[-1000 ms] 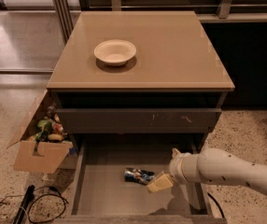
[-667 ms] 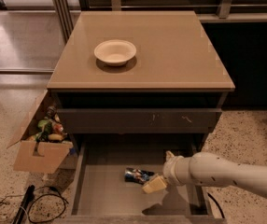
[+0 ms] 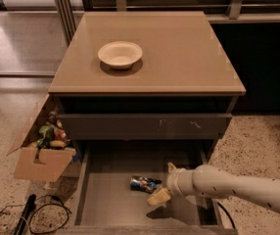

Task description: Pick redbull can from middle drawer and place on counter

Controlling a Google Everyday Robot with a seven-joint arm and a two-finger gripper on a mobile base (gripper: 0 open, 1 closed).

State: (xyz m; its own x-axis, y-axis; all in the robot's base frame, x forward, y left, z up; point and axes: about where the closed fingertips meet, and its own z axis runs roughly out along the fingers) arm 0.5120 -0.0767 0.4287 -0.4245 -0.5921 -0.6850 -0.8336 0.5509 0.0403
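Observation:
The redbull can [image 3: 144, 183] lies on its side on the grey floor of the open middle drawer [image 3: 105, 199], near its centre. My gripper [image 3: 164, 182] reaches in from the right on a cream arm, low inside the drawer and just right of the can. Its fingers are spread apart, one [image 3: 158, 197] in front and one behind, and hold nothing. The tan counter [image 3: 179, 53] tops the dark cabinet above.
A cream bowl [image 3: 120, 54] stands on the counter's left part. A closed drawer front with pale scratches [image 3: 145, 126] sits above the open drawer. A cardboard box of items [image 3: 42, 153] stands on the floor at the left, with black cables [image 3: 27, 213] in front of it.
My gripper has moved left inside the drawer, closer to the can. The can has not moved.

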